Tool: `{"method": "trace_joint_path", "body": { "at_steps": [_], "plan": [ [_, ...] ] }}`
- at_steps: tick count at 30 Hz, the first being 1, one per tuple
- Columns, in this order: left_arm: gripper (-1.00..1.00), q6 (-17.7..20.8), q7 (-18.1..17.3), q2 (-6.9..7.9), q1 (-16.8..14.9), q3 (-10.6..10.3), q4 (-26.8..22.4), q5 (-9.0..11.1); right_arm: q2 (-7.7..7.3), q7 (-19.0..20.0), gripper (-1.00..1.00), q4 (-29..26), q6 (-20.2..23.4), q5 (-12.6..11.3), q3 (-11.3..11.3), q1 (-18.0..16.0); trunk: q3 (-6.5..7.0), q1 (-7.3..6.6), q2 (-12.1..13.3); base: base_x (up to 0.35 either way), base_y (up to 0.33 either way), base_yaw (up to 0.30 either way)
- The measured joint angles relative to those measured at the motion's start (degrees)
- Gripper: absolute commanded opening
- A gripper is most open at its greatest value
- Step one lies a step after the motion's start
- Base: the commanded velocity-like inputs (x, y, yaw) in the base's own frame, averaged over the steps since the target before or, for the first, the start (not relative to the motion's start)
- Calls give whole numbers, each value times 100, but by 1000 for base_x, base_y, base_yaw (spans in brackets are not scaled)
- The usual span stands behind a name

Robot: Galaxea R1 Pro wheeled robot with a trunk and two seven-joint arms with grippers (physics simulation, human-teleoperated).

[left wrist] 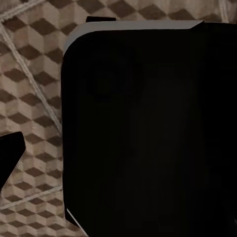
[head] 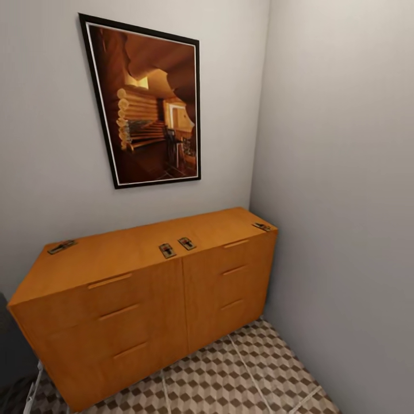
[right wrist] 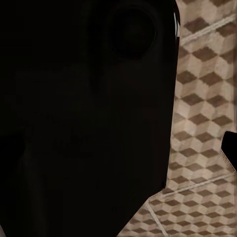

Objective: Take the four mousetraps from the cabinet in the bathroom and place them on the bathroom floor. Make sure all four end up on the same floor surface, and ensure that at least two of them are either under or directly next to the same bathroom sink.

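The orange-brown cabinet stands against the back wall, its drawers closed. Mousetraps lie on its top: one at the far left end, two side by side near the middle front edge, and one at the right corner. The cube-patterned bathroom floor runs in front of it. In the left wrist view a big black body hangs over the floor. In the right wrist view another black body covers the floor. The sink is out of view.
A framed picture hangs above the cabinet. A grey side wall closes the right, meeting the cabinet's right end. Something dark sits at the lower left beside the cabinet. Open floor lies before the cabinet's right half.
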Motion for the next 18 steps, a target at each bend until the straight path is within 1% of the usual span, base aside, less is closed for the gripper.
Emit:
{"method": "trace_joint_path", "body": {
  "at_steps": [3,7,18],
  "plan": [
    [100,-3,0,0,0,0,0,13,-1,0,100,0,0,0,0,0,0,1,0,251,0,0],
    [100,-9,0,0,0,0,0,20,-1,0,100,0,0,0,2,0,0,2,0,133,0,0],
    [100,-15,-2,4,0,-10,0,25,-1,0,100,-1,-13,0,5,0,0,3,0,37,0,0]
  ]
}}
